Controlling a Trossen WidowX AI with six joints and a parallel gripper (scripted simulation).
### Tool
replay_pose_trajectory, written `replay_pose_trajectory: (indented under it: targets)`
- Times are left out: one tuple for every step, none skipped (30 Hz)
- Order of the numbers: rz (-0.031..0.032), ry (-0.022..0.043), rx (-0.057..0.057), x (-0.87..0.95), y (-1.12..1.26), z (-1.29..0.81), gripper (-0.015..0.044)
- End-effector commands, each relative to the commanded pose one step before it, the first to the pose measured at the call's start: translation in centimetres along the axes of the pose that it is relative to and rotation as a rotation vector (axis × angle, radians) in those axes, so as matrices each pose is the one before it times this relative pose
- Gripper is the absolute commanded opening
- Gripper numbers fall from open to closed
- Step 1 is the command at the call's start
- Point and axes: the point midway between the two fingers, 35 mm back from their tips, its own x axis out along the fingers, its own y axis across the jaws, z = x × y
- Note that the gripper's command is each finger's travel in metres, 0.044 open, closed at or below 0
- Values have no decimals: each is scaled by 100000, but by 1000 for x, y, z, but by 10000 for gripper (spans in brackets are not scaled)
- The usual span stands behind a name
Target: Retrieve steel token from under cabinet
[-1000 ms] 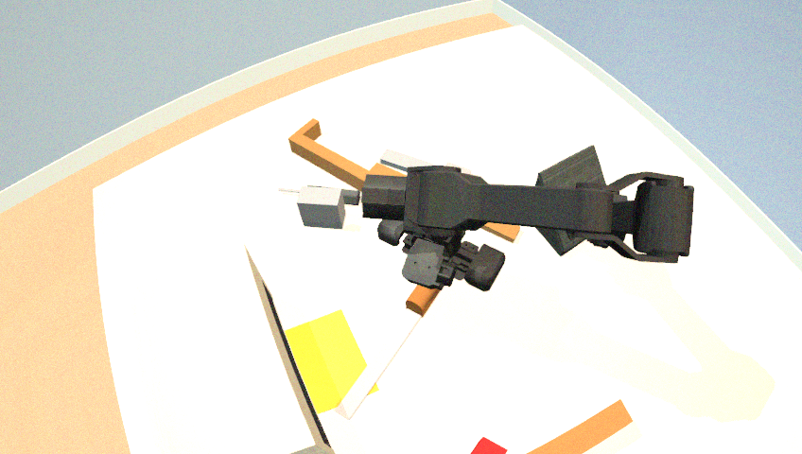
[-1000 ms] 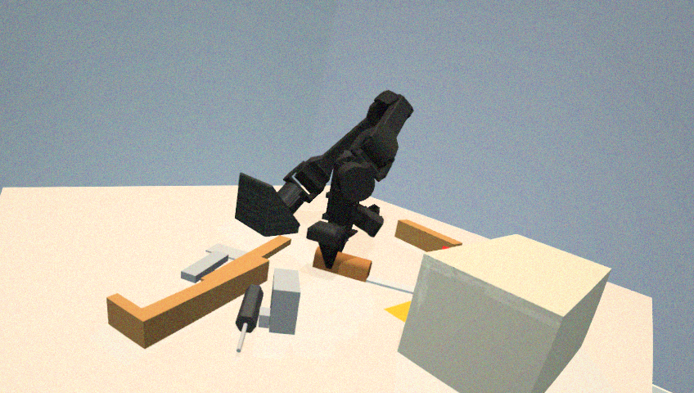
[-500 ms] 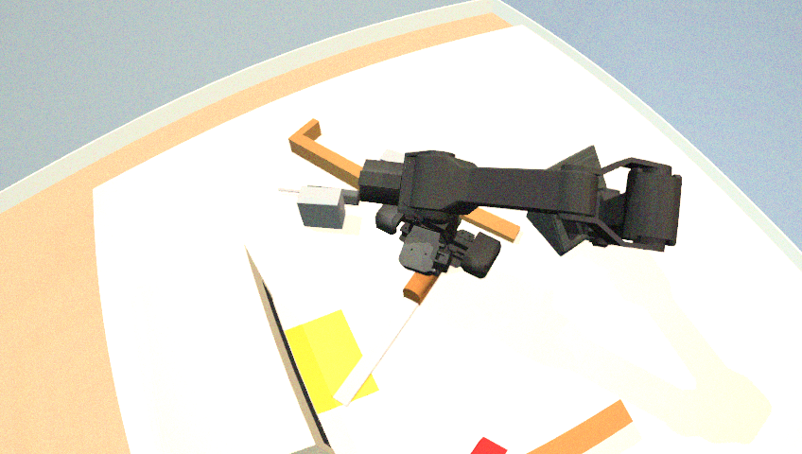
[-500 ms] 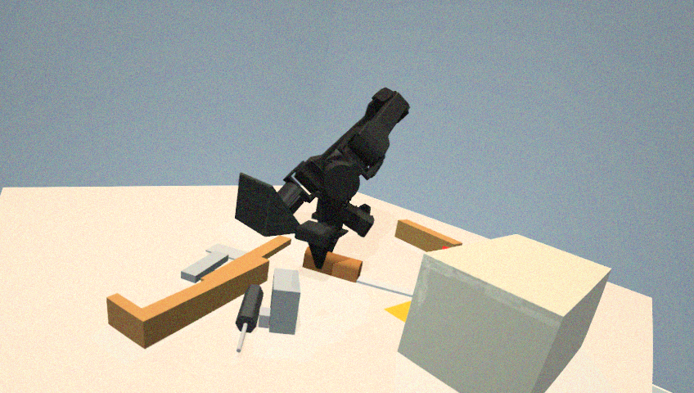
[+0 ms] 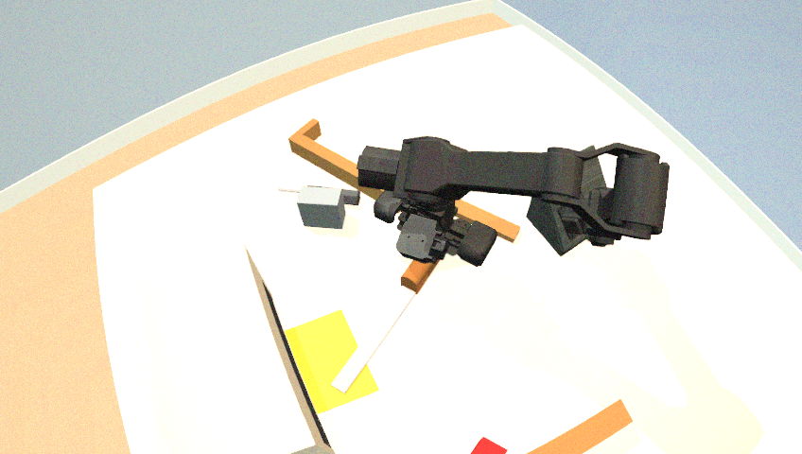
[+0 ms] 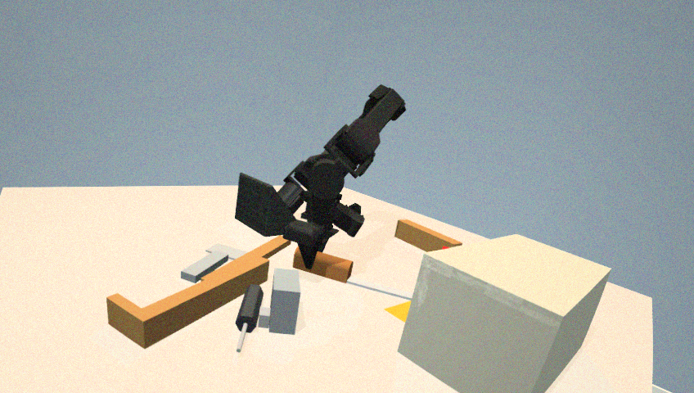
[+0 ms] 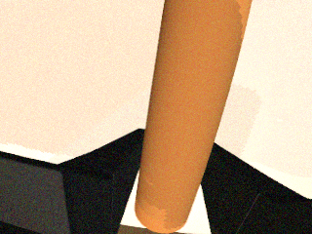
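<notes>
One tool in hand: fingers clamped on the orange handle, its white blade crossing the yellow marked area. Token unseen, presumably under the cabinet; retrieval remains.

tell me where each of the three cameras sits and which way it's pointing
Top: high above, looking down on the table, yellow marked area and cabinet; the whole arm shows.
Exterior: low at the table's side, facing across the cabinet and L-shaped orange bar; arm and gripper show.
Wrist: on the gripper, looking along the orange handle; dark fingers flank it.
Shared: top and exterior both show the gripper shut on that handle.
</notes>
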Motion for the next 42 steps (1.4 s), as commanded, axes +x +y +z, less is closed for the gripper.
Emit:
replay_pose_trajectory:
  targets:
    - [-449,-207,-66,-121,-431,-312,0]
    - [-10,5,0,-2,-91,-97,0]
    - [-10,5,0,-2,-92,-98,0]
    - [-10,5,0,-2,-91,-97,0]
    - [-11,6,0,-2,-96,-102,0]
    - [-10,5,0,-2,-91,-97,0]
    - [-10,5,0,-2,-91,-96,0]
    - [-10,5,0,-2,-91,-96,0]
    - [-10,5,0,-2,-91,-96,0]
    - [-10,5,0,-2,-91,-96,0]
    - [-10,5,0,-2,-91,-96,0]
    - [-10,5,0,-2,-91,-96,0]
    - [-10,5,0,-2,-90,-96,0]
    - [-10,5,0,-2,-90,-96,0]
    - [-10,5,0,-2,-90,-96,0]
    - [-10,5,0,-2,-90,-96,0]
    - [-9,5,0,-2,-92,-98,0]
    - [-10,5,0,-2,-91,-96,0]
    - [-10,5,0,-2,-90,-96,0]
    - [-10,5,0,-2,-90,-95,0]
    - [-10,5,0,-2,-91,-95,0]
    - [-9,5,0,-2,-92,-97,0]
    - [-10,5,0,-2,-91,-95,0]
    - [-10,5,0,-2,-91,-95,0]
    - [-10,5,0,-2,-91,-95,0]
    - [-10,5,0,-2,-91,-95,0]
    - [-9,5,0,-2,-92,-96,0]
    - [-10,5,0,-2,-91,-94,0]
    - [-10,5,0,-2,-91,-94,0]
    - [-10,5,0,-2,-91,-94,0]
    - [-10,5,0,-2,-91,-94,0]
    - [-9,5,0,-2,-92,-96,0]
    - [-10,5,0,-2,-92,-94,0]
    - [-10,5,0,-2,-92,-94,0]
    - [-10,5,0,-2,-92,-94,0]
    - [-10,5,0,-2,-92,-94,0]
    - [-9,5,0,-2,-93,-95,0]
    - [-9,5,0,-2,-89,-91,0]
    - [-8,5,0,-1,-88,-91,0]
    - [-8,4,-1,-1,-88,-91,0]
    - [-7,4,-1,-1,-87,-91,0]
    - [-6,4,-1,0,-87,-92,0]
